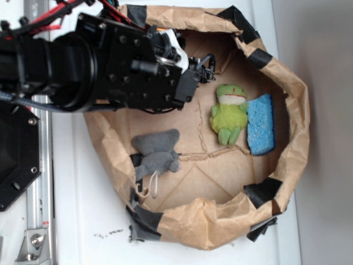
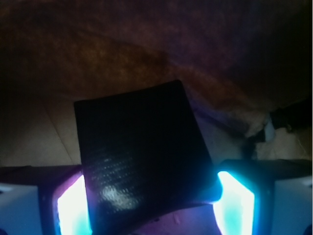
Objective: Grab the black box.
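Note:
In the wrist view the black box (image 2: 142, 161) fills the middle of the frame, glossy with a fine textured top. It sits between my gripper (image 2: 151, 208)'s two glowing pads, the left pad (image 2: 73, 210) and the right pad (image 2: 234, 200), and both pads press against its sides. The gripper is shut on the box. In the exterior view the arm (image 1: 121, 61) reaches over the upper left of the brown paper nest (image 1: 292, 110). The box and the jaws are hidden beneath the arm there.
Inside the nest lie a grey plush toy (image 1: 157, 152), a green frog plush (image 1: 229, 113) and a blue sponge (image 1: 260, 124). Black tape strips (image 1: 262, 190) patch the raised paper rim. A black hexagonal metal plate (image 1: 16, 154) sits at the left.

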Controlling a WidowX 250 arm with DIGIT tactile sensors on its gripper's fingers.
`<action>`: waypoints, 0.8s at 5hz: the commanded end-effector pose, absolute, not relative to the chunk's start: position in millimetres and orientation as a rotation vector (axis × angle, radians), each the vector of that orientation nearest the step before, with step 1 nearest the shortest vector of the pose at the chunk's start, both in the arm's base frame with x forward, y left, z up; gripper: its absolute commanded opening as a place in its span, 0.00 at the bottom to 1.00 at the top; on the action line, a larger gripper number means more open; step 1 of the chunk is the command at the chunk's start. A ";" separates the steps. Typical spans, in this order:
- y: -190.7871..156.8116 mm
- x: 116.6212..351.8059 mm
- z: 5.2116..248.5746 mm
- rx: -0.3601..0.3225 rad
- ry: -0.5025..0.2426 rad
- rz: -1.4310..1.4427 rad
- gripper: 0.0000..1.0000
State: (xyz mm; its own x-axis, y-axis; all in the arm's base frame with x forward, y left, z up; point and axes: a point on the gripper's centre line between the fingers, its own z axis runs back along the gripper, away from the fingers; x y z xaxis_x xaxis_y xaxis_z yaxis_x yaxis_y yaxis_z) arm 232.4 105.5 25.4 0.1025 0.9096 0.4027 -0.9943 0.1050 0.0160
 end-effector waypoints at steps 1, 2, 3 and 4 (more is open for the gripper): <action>86.0 258.8 91.7 0.014 -0.339 1.264 0.00; 54.9 276.6 113.8 -0.098 -0.171 1.040 0.00; 42.7 280.6 131.3 -0.183 -0.100 0.888 0.00; 53.9 272.2 141.8 -0.161 0.015 0.755 0.00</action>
State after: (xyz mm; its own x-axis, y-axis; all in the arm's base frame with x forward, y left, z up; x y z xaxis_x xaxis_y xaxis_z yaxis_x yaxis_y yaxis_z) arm 273.9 34.8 126.3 0.7387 0.6657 -0.1060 -0.6740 0.7305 -0.1099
